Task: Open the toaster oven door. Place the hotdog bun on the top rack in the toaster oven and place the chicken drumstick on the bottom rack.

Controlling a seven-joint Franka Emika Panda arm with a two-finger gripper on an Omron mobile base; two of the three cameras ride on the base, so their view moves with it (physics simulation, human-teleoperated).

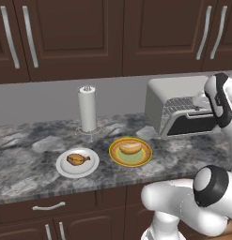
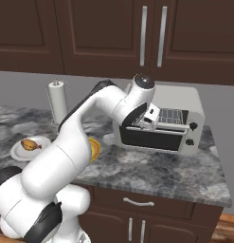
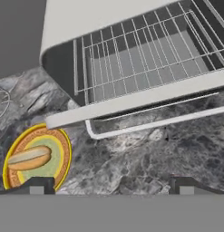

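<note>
Before the oven (image 2: 161,121), gripper (image 3: 111,183) spread wide, empty.
Door (image 3: 145,102) hangs partly open; bun (image 1: 130,148) on yellow plate (image 1: 144,159), drumstick (image 1: 77,160) on white plate (image 1: 63,168), both on the surface (image 1: 33,164).

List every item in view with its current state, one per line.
toaster oven door: open, hanging down
toaster oven: open, racks bare
hotdog bun: lying on yellow plate
chicken drumstick: lying on white plate
gripper: open, holding nothing
paper towel roll: upright
</note>
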